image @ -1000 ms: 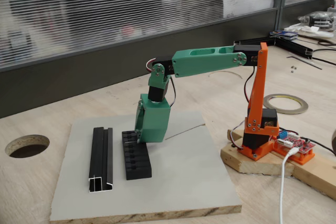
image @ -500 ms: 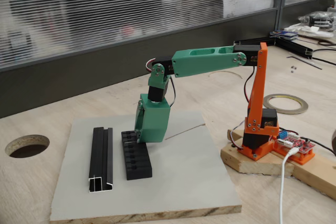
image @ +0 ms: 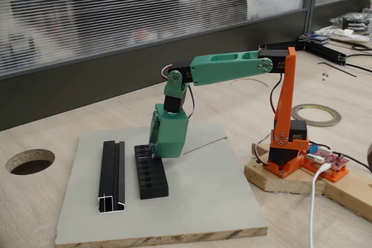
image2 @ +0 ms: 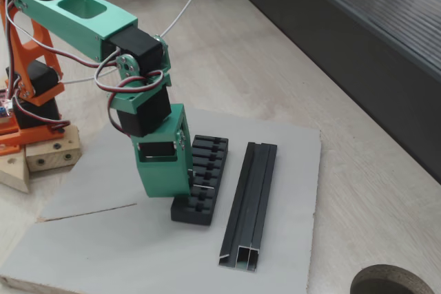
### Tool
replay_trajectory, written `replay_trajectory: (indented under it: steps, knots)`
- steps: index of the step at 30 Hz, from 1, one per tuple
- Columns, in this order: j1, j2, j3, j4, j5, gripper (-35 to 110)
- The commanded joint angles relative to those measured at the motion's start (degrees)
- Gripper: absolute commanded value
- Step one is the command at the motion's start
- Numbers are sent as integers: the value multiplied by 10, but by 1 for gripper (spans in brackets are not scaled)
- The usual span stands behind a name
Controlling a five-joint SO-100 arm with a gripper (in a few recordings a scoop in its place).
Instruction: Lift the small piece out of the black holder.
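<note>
The small piece [image2: 204,188], just below frame centre, sits level with the black holder [image2: 204,178]; we judge lifting not yet begun, our gripper [image2: 190,185] still part open

1. The green arm's jaws [image2: 191,187] point down onto the flat black slotted holder [image2: 204,180].
2. A tiny light-grey metal piece [image2: 202,187] shows at their tip.
3. A long black channel rail [image2: 251,204] lies just beside it on the grey board [image2: 289,170].
</note>
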Motion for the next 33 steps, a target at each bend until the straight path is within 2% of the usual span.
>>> replay_trajectory:
  steps: [1, 33]
  knots:
    - [-8, 16, -9, 7, 9, 34]
    - [-7, 57, 0, 7, 9, 34]
